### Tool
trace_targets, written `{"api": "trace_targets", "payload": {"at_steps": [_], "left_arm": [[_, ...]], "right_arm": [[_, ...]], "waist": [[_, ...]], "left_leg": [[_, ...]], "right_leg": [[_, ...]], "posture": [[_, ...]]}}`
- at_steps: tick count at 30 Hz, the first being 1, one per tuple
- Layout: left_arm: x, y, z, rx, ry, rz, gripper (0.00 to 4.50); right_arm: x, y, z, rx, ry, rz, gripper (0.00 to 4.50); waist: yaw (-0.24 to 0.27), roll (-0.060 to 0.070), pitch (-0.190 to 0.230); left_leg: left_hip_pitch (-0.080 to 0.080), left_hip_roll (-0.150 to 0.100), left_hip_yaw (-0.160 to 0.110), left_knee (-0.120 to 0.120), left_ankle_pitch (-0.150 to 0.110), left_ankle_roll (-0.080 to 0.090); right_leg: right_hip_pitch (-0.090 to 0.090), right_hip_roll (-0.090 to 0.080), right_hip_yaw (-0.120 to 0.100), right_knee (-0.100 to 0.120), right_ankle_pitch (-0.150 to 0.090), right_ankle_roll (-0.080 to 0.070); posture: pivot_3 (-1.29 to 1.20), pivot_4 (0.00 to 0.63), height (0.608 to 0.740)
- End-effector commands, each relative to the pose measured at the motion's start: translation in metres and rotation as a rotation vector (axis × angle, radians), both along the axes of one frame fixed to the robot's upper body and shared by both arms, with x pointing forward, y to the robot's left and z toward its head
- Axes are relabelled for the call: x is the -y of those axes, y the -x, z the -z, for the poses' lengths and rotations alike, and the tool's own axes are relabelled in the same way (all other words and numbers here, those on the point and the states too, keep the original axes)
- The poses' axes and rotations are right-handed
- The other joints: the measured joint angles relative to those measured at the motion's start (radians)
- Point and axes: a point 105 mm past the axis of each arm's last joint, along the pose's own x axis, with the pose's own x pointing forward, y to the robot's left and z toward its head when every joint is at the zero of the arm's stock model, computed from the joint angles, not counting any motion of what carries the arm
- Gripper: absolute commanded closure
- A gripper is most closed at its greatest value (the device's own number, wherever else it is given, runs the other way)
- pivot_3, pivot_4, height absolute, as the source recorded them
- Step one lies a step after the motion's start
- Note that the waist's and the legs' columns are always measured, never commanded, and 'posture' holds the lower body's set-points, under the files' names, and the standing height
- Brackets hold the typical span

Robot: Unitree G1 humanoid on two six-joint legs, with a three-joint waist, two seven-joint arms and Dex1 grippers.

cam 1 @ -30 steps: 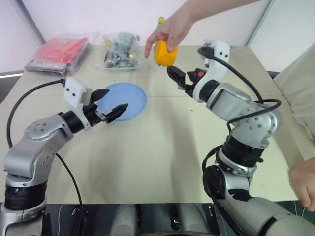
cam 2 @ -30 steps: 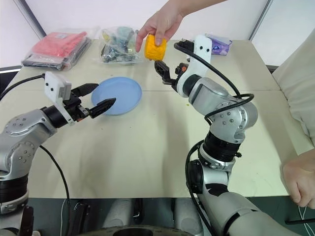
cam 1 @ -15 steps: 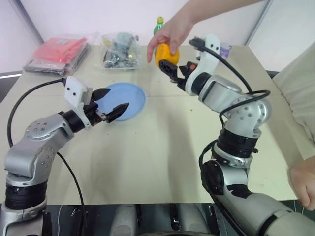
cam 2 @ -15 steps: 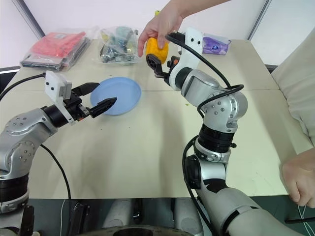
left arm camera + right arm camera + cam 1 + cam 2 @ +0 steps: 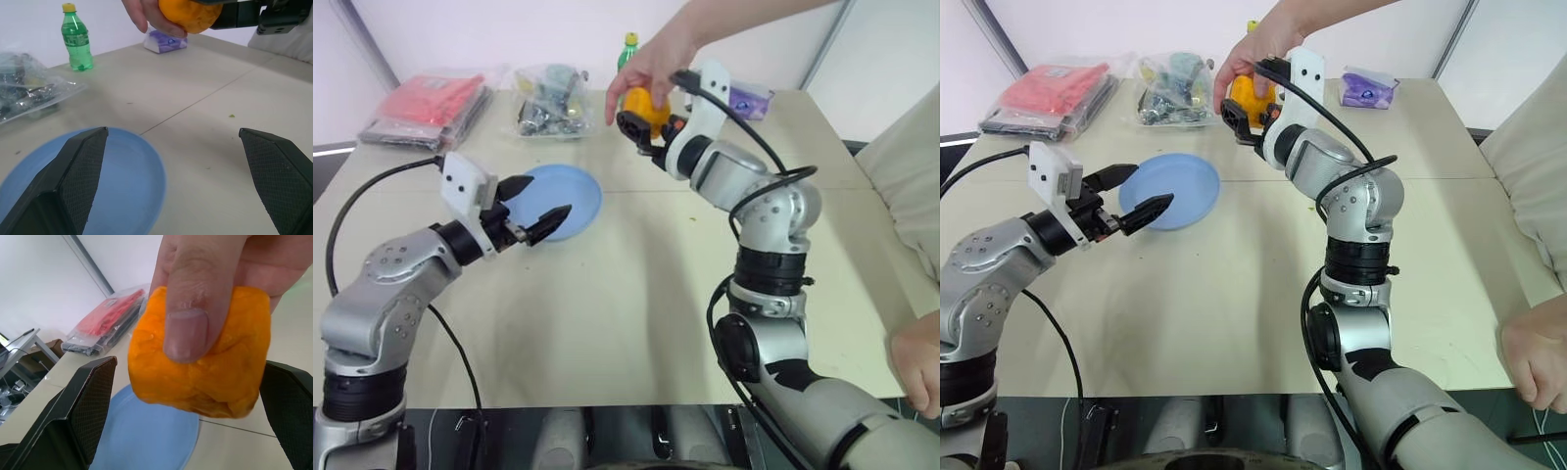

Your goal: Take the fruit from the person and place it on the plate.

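Fruit (image 5: 205, 357) held in the air by the person's hand (image 5: 651, 61), thumb across its front, above the far middle part of the table (image 5: 636, 294). Right gripper (image 5: 641, 122) level at the fruit, fingers spread wide, one on each side of it; in the right wrist view a gap at the left finger, none seen at the right. Plate (image 5: 563, 201) flat on the table, left of centre, bare, well apart from the fruit and nearer the near edge than it. Left gripper (image 5: 533, 211) poised at the plate's near-left rim, jaws wide apart, nothing between them.

Open tabletop between plate and right edge, and across the whole near half up to the near edge. Along the far edge: red packet (image 5: 435, 103) at the far-left corner, clear bag of small items (image 5: 548, 98) beside it, green bottle (image 5: 77, 36) upright behind the fruit, purple packet (image 5: 1368, 88) toward the far-right corner. Second hand of the person (image 5: 915, 362) beyond the right edge, near the near-right corner.
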Motion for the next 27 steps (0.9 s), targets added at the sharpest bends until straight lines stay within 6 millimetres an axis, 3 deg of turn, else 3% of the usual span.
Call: {"api": "trace_targets", "payload": {"at_steps": [1,6,7,15,23,27], "left_arm": [[0.0,0.007,-0.013,0.056,0.003,-0.005,0.0],[0.001,0.007,-0.012,0.054,0.004,-0.008,0.0],[0.0,0.007,-0.012,0.054,0.004,-0.008,0.0],[-0.001,0.006,-0.012,0.049,0.003,-0.014,0.0],[-0.025,0.019,-0.001,0.0,-0.037,-0.096,0.0],[-0.04,0.031,0.002,-0.012,-0.048,-0.168,0.0]], "right_arm": [[-0.003,0.001,-0.021,0.089,-0.004,-0.004,0.03],[-0.005,0.002,-0.023,0.11,-0.001,-0.014,2.28],[-0.005,0.002,-0.023,0.111,-0.001,-0.014,2.42],[-0.004,0.003,-0.018,0.098,0.018,-0.016,2.42],[-0.033,0.009,0.037,-0.004,0.106,-0.129,2.42],[-0.066,0.008,0.06,-0.022,0.12,-0.219,2.42]], "waist": [[0.0,0.0,0.0],[0.0,0.0,0.0],[0.0,0.0,0.0],[0.0,0.0,0.0],[-0.002,0.0,0.0],[-0.012,0.0,0.0]], "left_leg": [[0.0,0.0,0.0,0.0,0.0,0.0],[0.0,0.0,0.0,0.0,0.0,0.0],[0.0,0.0,0.0,0.0,0.0,0.0],[0.0,0.0,0.0,-0.001,0.0,0.0],[0.0,0.001,-0.001,-0.004,0.0,0.0],[0.0,0.001,-0.001,-0.006,0.0,0.0]], "right_leg": [[0.0,0.0,0.0,0.0,0.0,0.0],[0.0,0.0,0.0,-0.001,0.0,0.0],[0.0,0.0,0.0,-0.001,0.0,0.0],[0.0,0.0,0.0,-0.001,0.0,0.0],[-0.002,0.0,0.001,-0.002,0.0,0.0],[-0.002,0.0,0.001,-0.002,0.0,0.0]], "posture": [[0.0,0.15,0.731],[0.0,0.15,0.731],[0.0,0.15,0.731],[0.0,0.15,0.731],[0.0,0.15,0.731],[0.0,0.15,0.731]]}}
